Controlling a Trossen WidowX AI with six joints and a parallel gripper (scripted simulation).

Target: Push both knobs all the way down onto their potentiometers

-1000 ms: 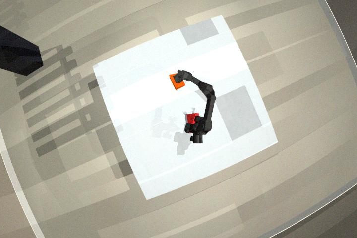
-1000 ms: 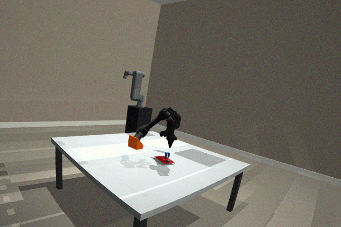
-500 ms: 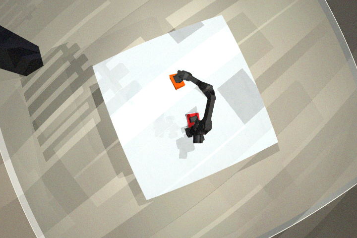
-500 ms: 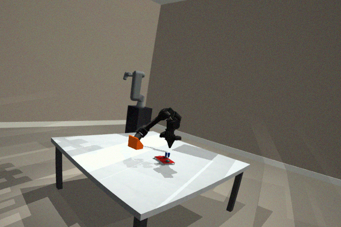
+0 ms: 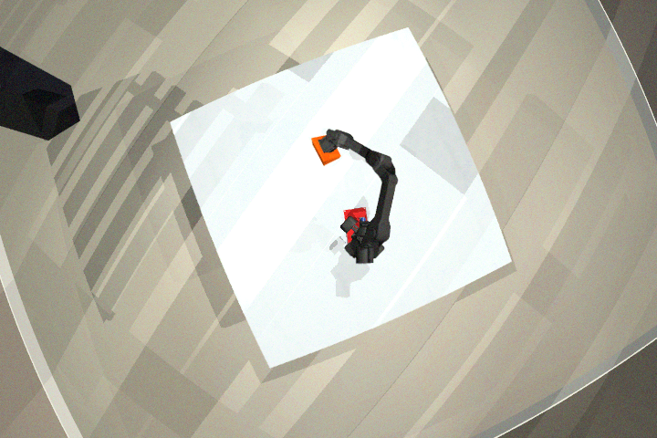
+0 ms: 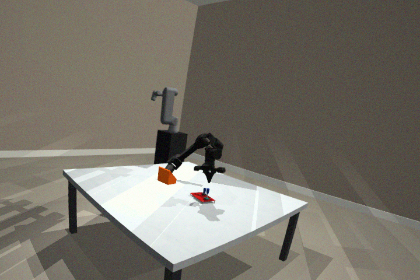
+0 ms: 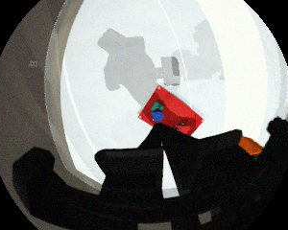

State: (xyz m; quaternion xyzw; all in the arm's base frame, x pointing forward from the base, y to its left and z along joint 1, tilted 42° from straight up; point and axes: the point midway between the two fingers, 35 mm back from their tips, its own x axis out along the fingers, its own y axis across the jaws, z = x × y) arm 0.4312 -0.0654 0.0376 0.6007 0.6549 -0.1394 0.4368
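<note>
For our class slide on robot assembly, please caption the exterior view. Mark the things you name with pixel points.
A black arm's closed gripper (image 6: 209,182) (image 7: 158,126) hovers above two blue knobs on a red circuit board (image 6: 197,196) (image 7: 169,109).

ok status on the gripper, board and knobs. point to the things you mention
gripper (image 6: 209,181) (image 7: 158,126) shut, nothing held, above the board; red board (image 6: 197,195) (image 7: 172,109) (image 5: 354,212) on the table; both blue knobs (image 6: 206,190) up high; nothing seen blocking

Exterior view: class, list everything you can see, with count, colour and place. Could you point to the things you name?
circuit board (image 5: 355,212) (image 6: 199,196) (image 7: 172,107): one, red, on the table
knobs: two, blue, standing on the board
table (image 5: 298,288) (image 6: 197,241) (image 7: 86,115): one, white top, dark legs, mid-room
orange block (image 5: 331,161) (image 6: 165,176) (image 7: 250,146): one, orange, at the arm's base
pedestal (image 6: 171,146): one, black, behind the table
second arm (image 6: 167,107): one, grey, on the pedestal
robot arm (image 5: 386,198) (image 6: 188,152): one, black, above the table
gripper (image 6: 209,181) (image 7: 158,126): one, black, shut above the knobs
</note>
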